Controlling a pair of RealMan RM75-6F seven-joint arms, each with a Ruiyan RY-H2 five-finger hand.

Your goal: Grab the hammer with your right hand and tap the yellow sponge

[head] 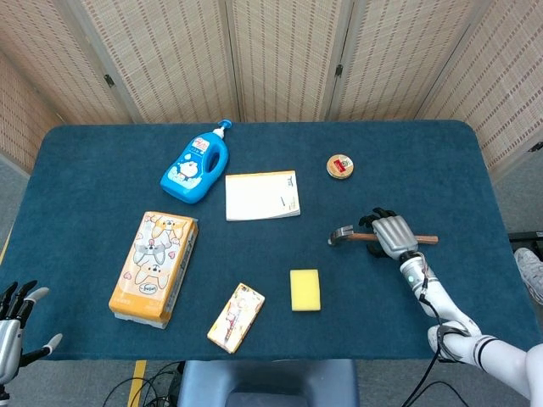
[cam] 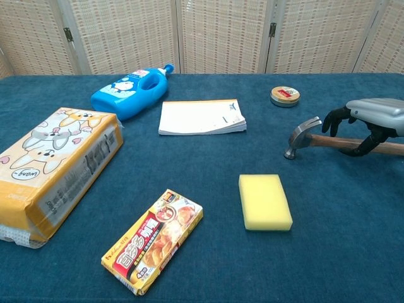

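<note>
The hammer [head: 373,237] lies flat on the blue surface [head: 85,170], up and to the right of the yellow sponge [head: 305,290] and well apart from it, its metal head pointing toward the sponge side and its wooden handle running away to the right. The right robot hand [head: 392,233] sits over the middle of that handle with its dark fingers [cam: 335,118] curled down on either side of the wood; whether they already clamp it cannot be told from either view. The left robot hand [head: 12,326] hangs off the near left edge of the surface, far to the left of the sponge, fingers spread and holding nothing. Left of the sponge lies a small food box [head: 236,317], further left a tissue pack [head: 153,268]. Beyond the sponge rests a white notepad [head: 262,195], with a blue bottle [head: 196,164] at its left and a round tin [head: 340,165] at its right
</note>
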